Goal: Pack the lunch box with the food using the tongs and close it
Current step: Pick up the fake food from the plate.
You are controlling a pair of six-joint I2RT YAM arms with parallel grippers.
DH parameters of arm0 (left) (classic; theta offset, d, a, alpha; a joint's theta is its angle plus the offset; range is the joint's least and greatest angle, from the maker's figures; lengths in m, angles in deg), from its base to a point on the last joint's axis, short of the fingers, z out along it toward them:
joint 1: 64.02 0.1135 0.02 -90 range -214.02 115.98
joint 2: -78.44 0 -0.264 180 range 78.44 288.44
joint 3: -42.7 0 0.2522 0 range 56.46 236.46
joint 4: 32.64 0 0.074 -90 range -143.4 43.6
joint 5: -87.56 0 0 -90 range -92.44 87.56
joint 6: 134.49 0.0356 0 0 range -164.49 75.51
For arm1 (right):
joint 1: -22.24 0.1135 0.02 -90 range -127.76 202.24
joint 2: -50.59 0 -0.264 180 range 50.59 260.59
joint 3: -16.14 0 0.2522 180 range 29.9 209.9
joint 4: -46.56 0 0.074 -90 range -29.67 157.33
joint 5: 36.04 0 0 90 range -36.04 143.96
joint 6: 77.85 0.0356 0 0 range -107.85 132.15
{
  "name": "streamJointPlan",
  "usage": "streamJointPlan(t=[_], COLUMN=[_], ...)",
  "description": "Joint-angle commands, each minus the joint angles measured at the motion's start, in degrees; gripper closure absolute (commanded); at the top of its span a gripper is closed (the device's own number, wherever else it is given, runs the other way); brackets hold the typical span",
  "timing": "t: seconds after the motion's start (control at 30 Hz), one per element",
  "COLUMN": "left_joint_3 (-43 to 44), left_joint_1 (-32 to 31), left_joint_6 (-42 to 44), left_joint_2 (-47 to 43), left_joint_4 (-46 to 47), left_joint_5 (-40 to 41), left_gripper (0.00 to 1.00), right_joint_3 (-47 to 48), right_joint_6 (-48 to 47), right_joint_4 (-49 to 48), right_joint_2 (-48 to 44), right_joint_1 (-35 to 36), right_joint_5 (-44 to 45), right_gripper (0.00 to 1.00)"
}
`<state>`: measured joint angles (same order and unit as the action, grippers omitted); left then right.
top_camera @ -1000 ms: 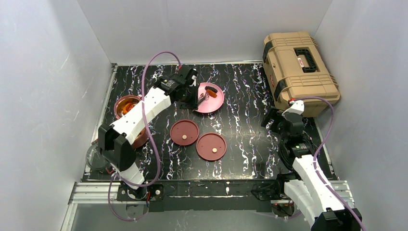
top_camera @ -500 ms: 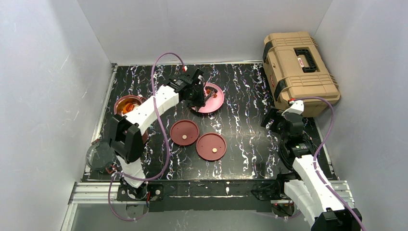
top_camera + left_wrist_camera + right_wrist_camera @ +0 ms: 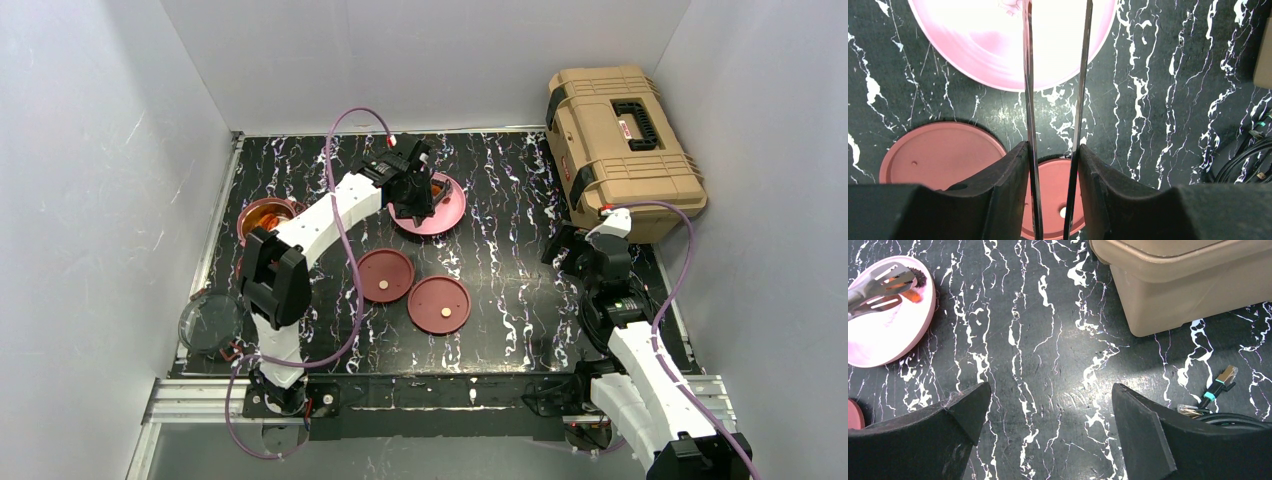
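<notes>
My left gripper [image 3: 417, 193] hangs over the pink plate [image 3: 447, 215], shut on the tongs [image 3: 1028, 90]. In the left wrist view both thin arms of the tongs run between the fingers [image 3: 1008, 170] and stand a little apart. In the right wrist view the tongs' tips [image 3: 879, 287] sit on the plate [image 3: 883, 340] around an orange-red piece of food [image 3: 911, 294], with dark bits [image 3: 921, 275] beside it. One maroon lunch box bowl [image 3: 263, 214] at the left holds orange food. Two disc lids [image 3: 384, 275] [image 3: 439, 305] lie mid-table. My right gripper [image 3: 1050, 395] is open over bare table.
The tan toolbox [image 3: 620, 145] stands at the back right, close to my right arm. A round clear lid [image 3: 210, 322] lies at the near left edge. Loose cable plugs [image 3: 1220, 380] lie by my right gripper. Grey walls close in three sides.
The left arm has swung right, carrying the tongs further over the pink plate. The tongs' arms have spread slightly. The right arm has not moved.
</notes>
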<state>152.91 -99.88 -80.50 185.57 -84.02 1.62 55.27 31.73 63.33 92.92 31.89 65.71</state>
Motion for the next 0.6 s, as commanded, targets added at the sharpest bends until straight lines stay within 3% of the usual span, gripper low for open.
streamJointPlan(t=[0.0,0.2,0.37,0.57], left_joint_3=[2.9,4.5,3.3,2.2], left_joint_1=[-0.3,-0.3,-0.3,-0.3], left_joint_6=[0.2,0.8,1.7,3.4], left_joint_2=[1.3,3.6,1.8,0.6], left_joint_4=[0.4,0.3,-0.6,-3.6], left_joint_5=[0.1,-0.8,0.5,2.3], left_gripper=[0.62,0.62,0.70,0.73], right_joint_3=[-0.4,-0.5,-0.7,-0.7], right_joint_6=[0.5,0.6,0.7,0.9], right_joint_4=[-2.5,-2.5,-2.5,-2.5], right_joint_2=[-0.2,-0.2,-0.5,0.2], right_joint_1=[-0.1,-0.1,-0.1,-0.1], right_joint_5=[-0.5,-0.6,-0.6,-0.7], right_gripper=[0.00,0.00,0.00,0.00])
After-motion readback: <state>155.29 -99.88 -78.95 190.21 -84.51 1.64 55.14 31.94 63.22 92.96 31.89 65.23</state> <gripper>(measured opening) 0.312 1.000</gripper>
